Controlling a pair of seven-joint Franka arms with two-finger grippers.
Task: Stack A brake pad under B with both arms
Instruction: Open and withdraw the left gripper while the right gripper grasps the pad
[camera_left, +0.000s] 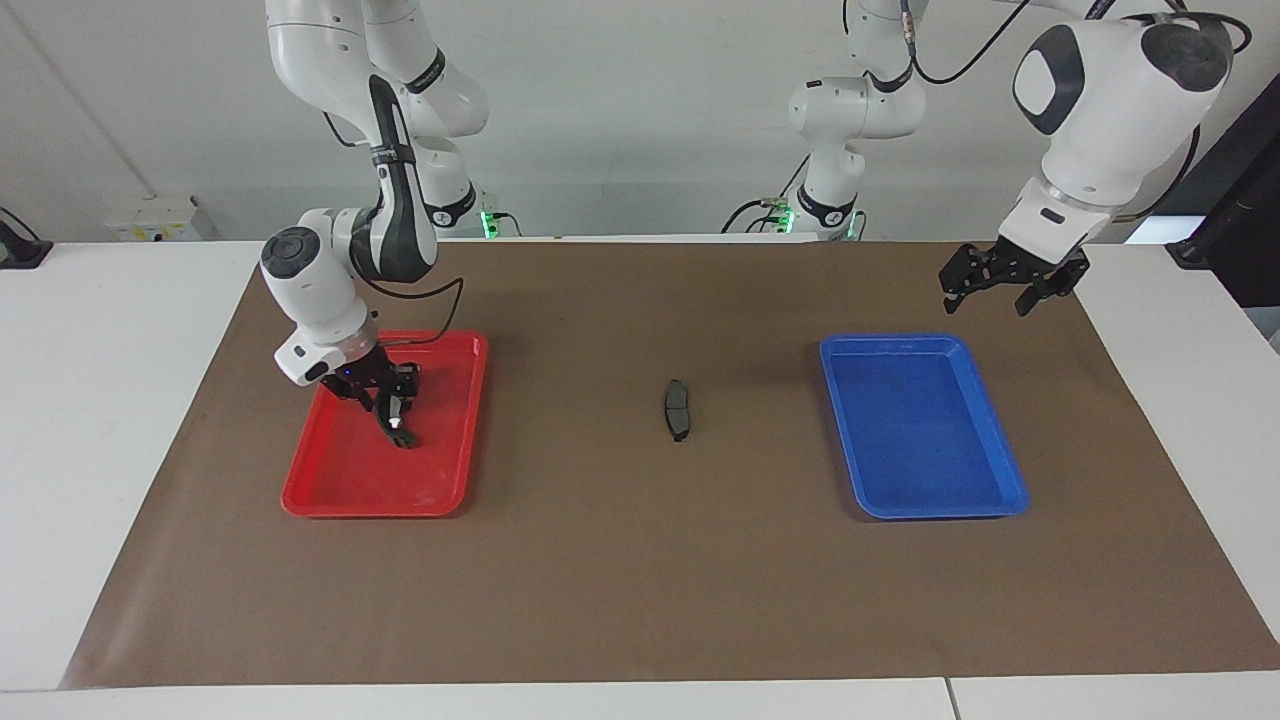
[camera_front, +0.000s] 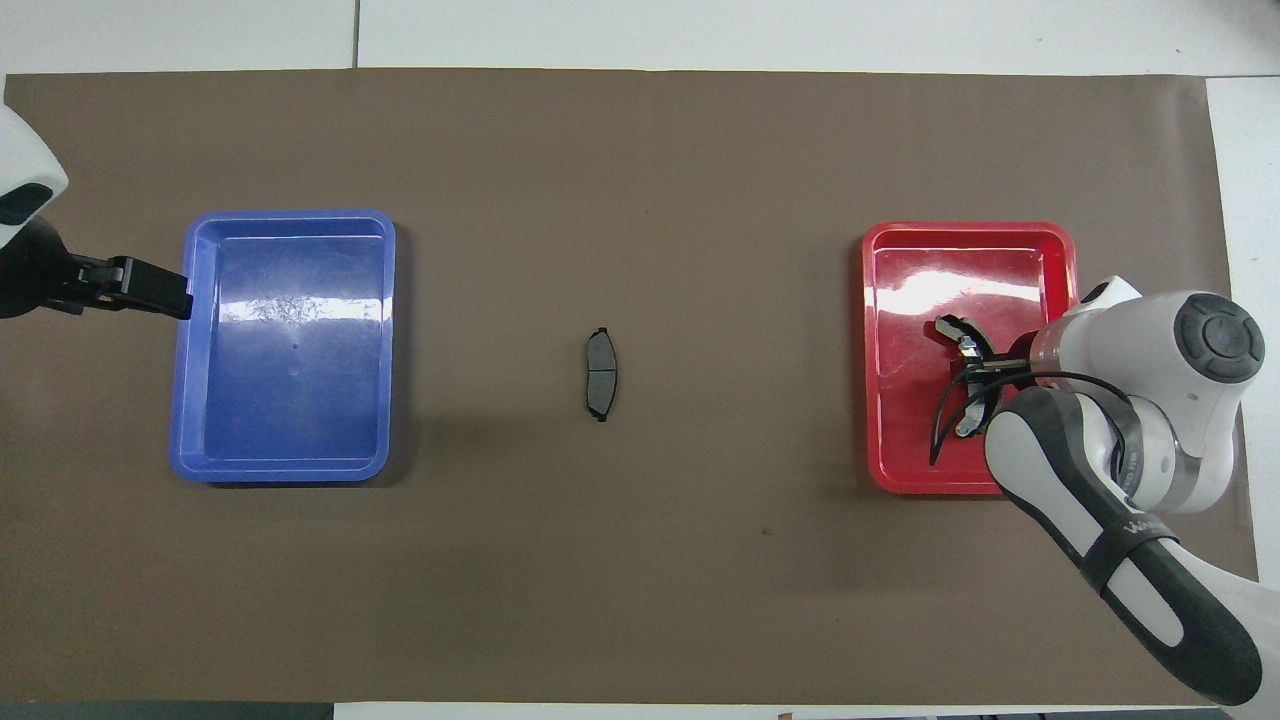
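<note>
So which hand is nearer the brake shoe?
Right. The right hand is down at the brake shoe in the red tray; the left hand hangs beside the blue tray.

Pad A (camera_left: 677, 409): small flat dark-grey pad, groove across its middle, lying on the brown mat (camera_left: 620, 600) between the two trays.
Shoe B (camera_left: 396, 418): curved black arc, silver rim, in the red tray (camera_left: 340, 495).

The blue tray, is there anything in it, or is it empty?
Empty. Both views show only the blue tray's bare floor; the brake pad lies on the brown mat beside it.
</note>
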